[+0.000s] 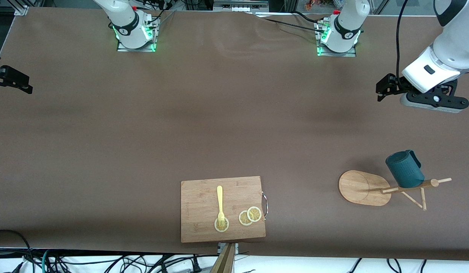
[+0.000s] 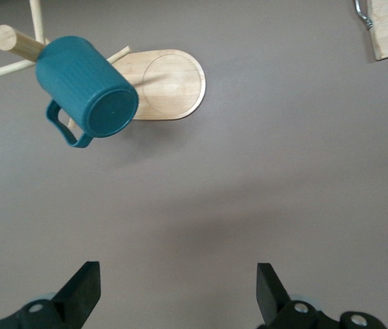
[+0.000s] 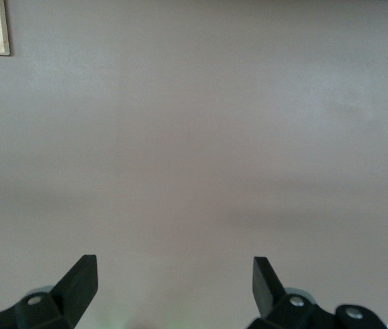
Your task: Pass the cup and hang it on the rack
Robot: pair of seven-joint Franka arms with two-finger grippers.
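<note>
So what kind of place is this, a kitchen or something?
Probably a robot lab set up like a kitchen. Two robot arms are bolted to a brown table, with cables along its edge. On it are a cutting board with a fork, and a cup on a rack.

We see a matt ribbed cup point(image 1: 404, 170), seemingly plastic, on a pale smooth wooden rack point(image 1: 365, 187); the table point(image 1: 181, 125) beneath looks matt brown.

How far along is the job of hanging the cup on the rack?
Done: the cup hangs on a peg of the rack. In hand: nothing; the left gripper and right gripper hover open over bare table. Nothing looks left.
</note>
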